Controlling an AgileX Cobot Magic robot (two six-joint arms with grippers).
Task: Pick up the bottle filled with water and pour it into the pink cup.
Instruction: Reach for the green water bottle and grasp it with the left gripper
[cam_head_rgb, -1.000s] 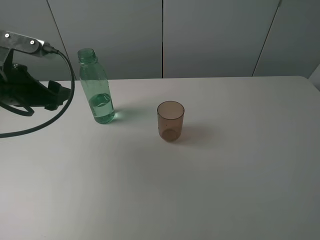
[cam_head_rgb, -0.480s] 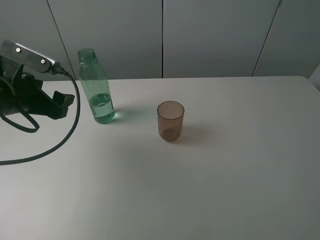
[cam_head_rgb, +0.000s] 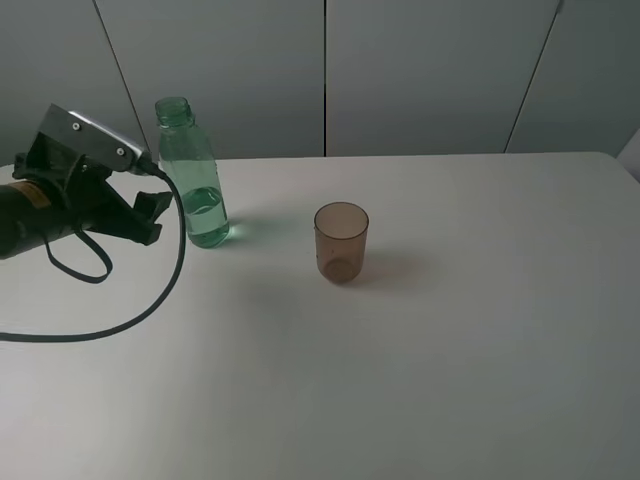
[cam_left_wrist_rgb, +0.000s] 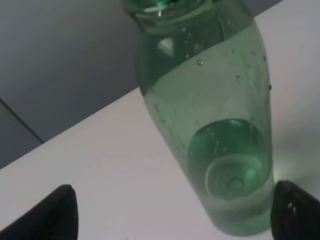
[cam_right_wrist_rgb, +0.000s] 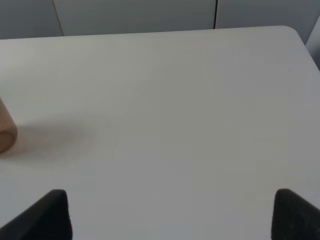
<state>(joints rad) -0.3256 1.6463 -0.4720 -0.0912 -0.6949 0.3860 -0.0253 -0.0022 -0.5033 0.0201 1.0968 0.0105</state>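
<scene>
The green transparent bottle (cam_head_rgb: 195, 185) stands upright at the back left of the table, uncapped and partly filled with water. My left gripper (cam_head_rgb: 152, 218) is open just to its left, level with its lower half and not touching it. In the left wrist view the bottle (cam_left_wrist_rgb: 210, 125) fills the space ahead of the open left gripper (cam_left_wrist_rgb: 177, 212), nearer one fingertip (cam_left_wrist_rgb: 295, 210). The brownish-pink cup (cam_head_rgb: 341, 242) stands upright and empty near the table's middle. My right gripper (cam_right_wrist_rgb: 172, 215) is open and empty, with the cup's edge (cam_right_wrist_rgb: 5, 127) at the border of its view.
The white table (cam_head_rgb: 420, 380) carries only the bottle and the cup. A black cable (cam_head_rgb: 150, 310) loops from the left arm over the table's left side. Grey wall panels (cam_head_rgb: 420, 70) stand behind the back edge.
My left gripper has moved to the right, toward the bottle, and now sits close beside it. The bottle and the cup have not moved.
</scene>
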